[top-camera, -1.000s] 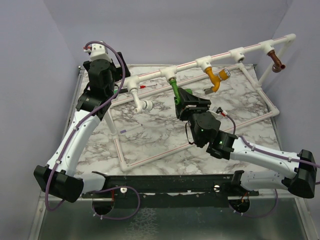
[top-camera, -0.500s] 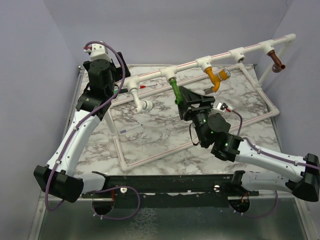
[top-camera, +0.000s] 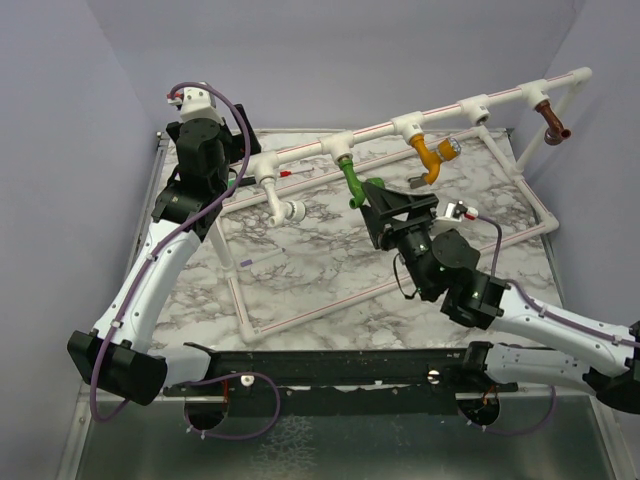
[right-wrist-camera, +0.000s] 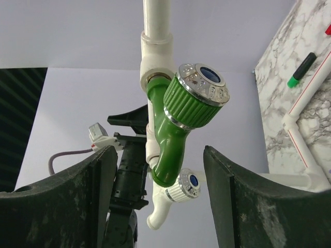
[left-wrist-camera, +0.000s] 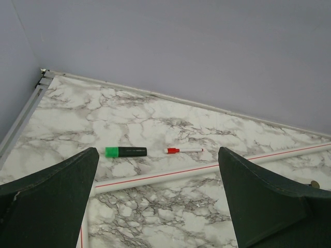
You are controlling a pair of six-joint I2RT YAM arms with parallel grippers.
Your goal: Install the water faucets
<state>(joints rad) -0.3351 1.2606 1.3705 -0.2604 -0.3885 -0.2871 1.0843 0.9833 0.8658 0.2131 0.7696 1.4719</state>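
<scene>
Several faucets hang from the raised white pipe rail: white, green, orange-yellow and brown. My right gripper is just right of the green faucet. In the right wrist view the green faucet, with its ribbed knob and silver cap, hangs between the open fingers of my right gripper, untouched. The white faucet shows behind it. My left gripper sits by the rail's left end. In its wrist view it is open and empty above the table.
A white red-striped pipe frame lies on the marble table. A green-capped marker and a red-capped pen lie near the back wall, behind a floor pipe. A metal rail runs along the table's left edge.
My right arm has swung to the right and its gripper has shifted slightly around the green faucet, so more of the spout shows. The left arm has not moved.
</scene>
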